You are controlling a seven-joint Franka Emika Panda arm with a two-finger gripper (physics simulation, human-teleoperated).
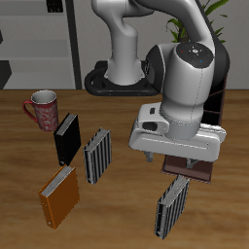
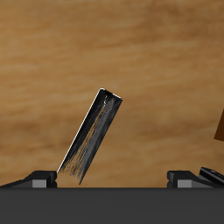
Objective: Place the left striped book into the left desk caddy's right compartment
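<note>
Exterior view first: looks like the approach step, with nothing picked up and no placing begun. Shows the end effector (image 1: 175,159) hanging above the table (image 1: 19,165), just over the maroon end panel of the left desk caddy (image 1: 191,168) and partly hiding it. Puts the left striped book (image 1: 172,206) on the table nearer the front edge than the caddy, standing on edge, close to the end effector but clear of it. Leaves the look-alike striped book (image 1: 97,156) well apart toward the middle, beside a black book (image 1: 66,138), with an orange book (image 1: 58,195) nearer the front and a red mug (image 1: 41,109) farther back; none of these to be touched. Calls next, by judgement, for a shift toward the front edge until centred over the left striped book, a turn of the wrist to line up across its thin covers, then a straight descent and a squeeze before any lift toward the caddy's right compartment. Wrist view next: shows the same book (image 2: 94,136) below, tilted in the frame, spine edge and striped cover both visible, apart from both fingertips (image 2: 39,178). Finds the end effector (image 2: 114,179) spread wide, released, gripping nothing and touching nothing. Cannot see the caddy's compartments from here.
</note>
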